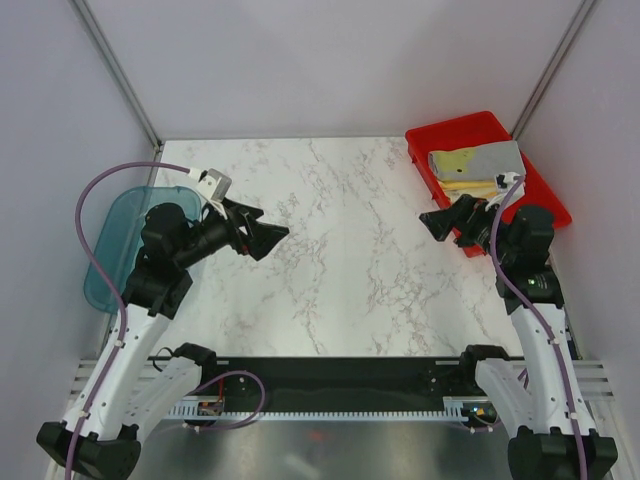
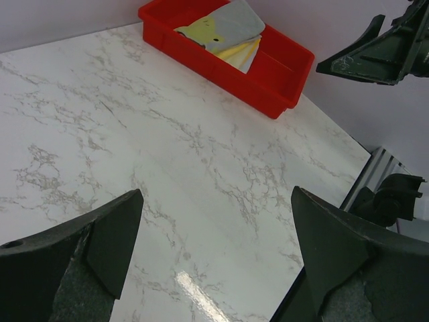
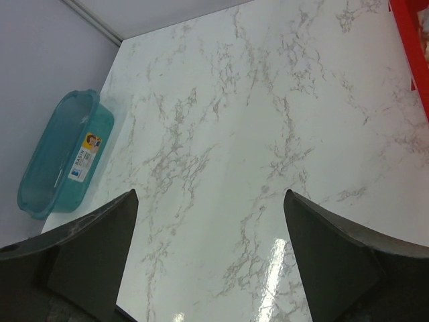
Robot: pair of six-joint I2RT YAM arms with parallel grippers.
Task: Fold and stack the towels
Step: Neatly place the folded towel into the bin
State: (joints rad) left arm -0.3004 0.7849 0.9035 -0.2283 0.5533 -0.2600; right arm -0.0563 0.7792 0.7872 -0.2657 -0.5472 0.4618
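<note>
The towels [image 1: 475,168] lie in a stack inside the red tray [image 1: 548,197] at the far right corner of the table [image 1: 330,230]. A pale grey-blue one is on top, with a yellow-green print at its left side, and yellow layers show underneath. In the left wrist view the edges of the stack fan out a little and do not line up exactly, but each cloth looks folded flat.

No other towel shows on the marble top in any view. The teal tub [image 3: 60,161] at the left edge looks to have no cloth in it from the right wrist view, though the left arm hides part of it from above.

The left jaws stand wide open with nothing between them, raised over the left part of the table beside the tub. The right jaws are also spread fully and hold nothing, hanging just beside the near left edge of the tray and pointing toward the middle of the table.

By this layout the folding and stacking look finished, or very nearly so. All that might be left is squaring up the stack.
</note>
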